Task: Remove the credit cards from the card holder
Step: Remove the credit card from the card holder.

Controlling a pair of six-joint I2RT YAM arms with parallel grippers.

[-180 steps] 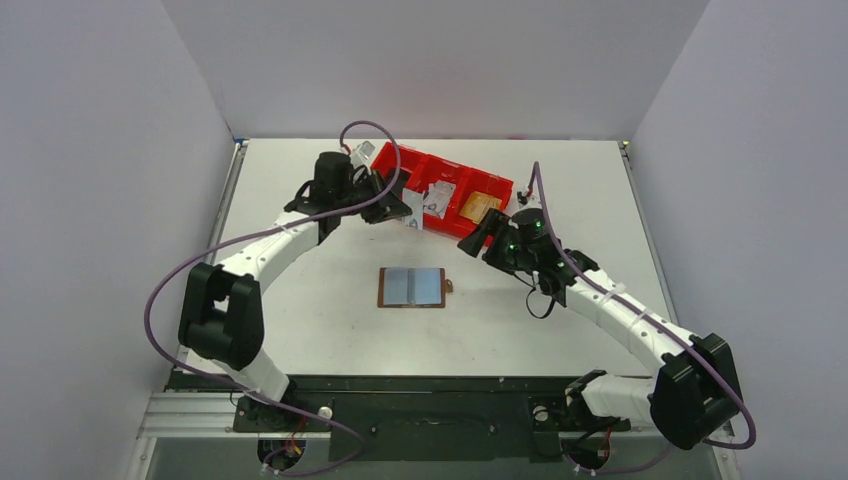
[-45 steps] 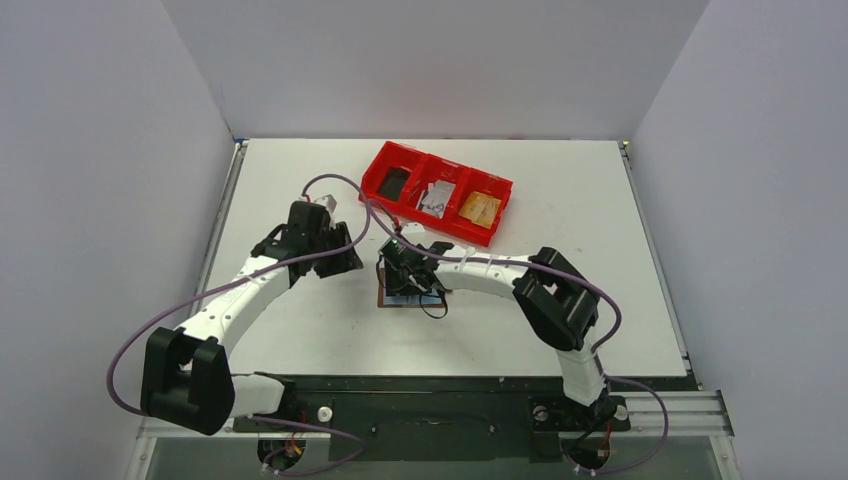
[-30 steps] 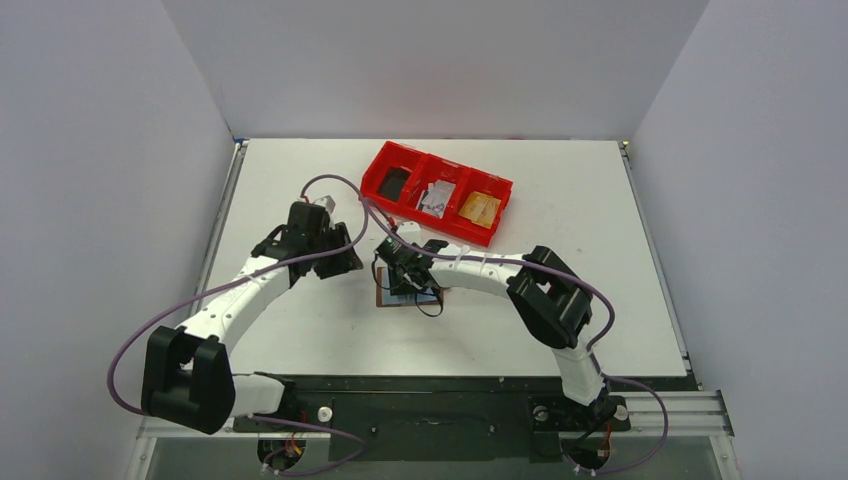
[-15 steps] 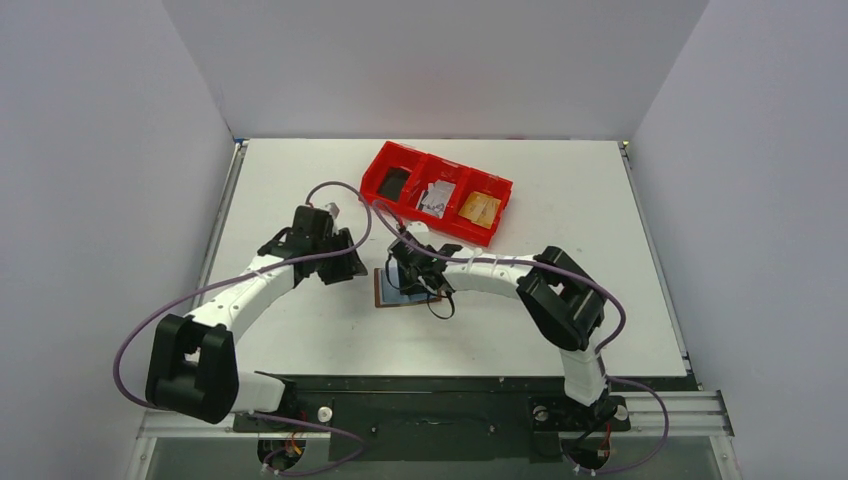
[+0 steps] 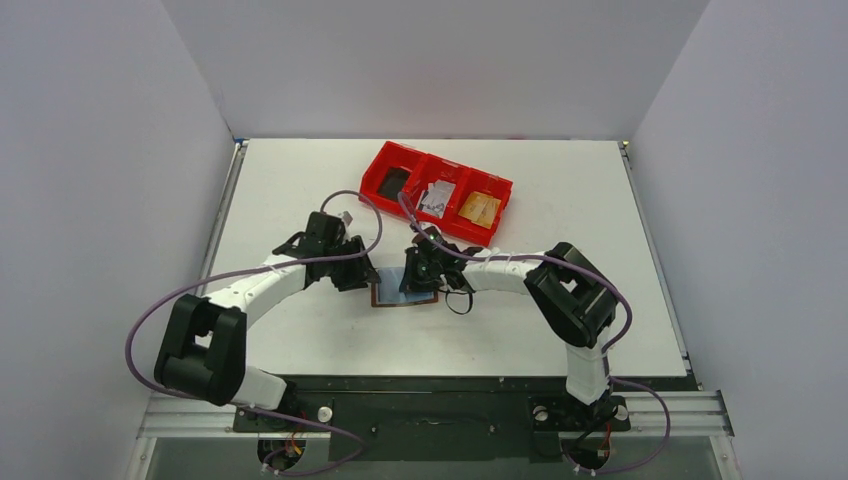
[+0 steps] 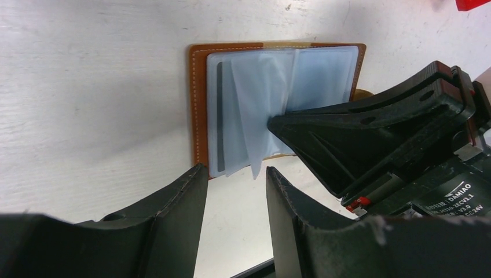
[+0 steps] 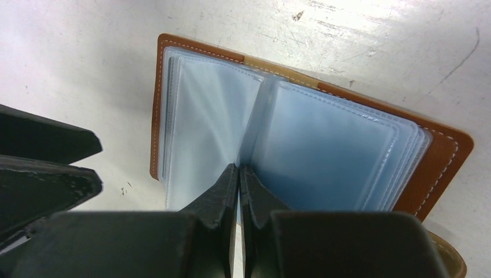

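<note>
Your left gripper (image 6: 234, 174) hangs spread just off the left edge of the card holder (image 6: 200, 87), which lies open and flat mid-counter (image 5: 300, 190), its long side running left to right between the arms. Your right gripper (image 7: 238, 168), directly over it, is pressed together on a clear sleeve (image 6: 255, 116) at the centre fold.

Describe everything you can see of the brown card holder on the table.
The card holder lies open and flat on the white table: brown leather with pale stitching along the edge, a small snap tab at one side, and a stack of cloudy bluish plastic sleeves inside. One sleeve stands up at the centre fold, where the closed right end effector meets it; whether it is pinched is unclear. The open left end effector is at its left edge.
</note>
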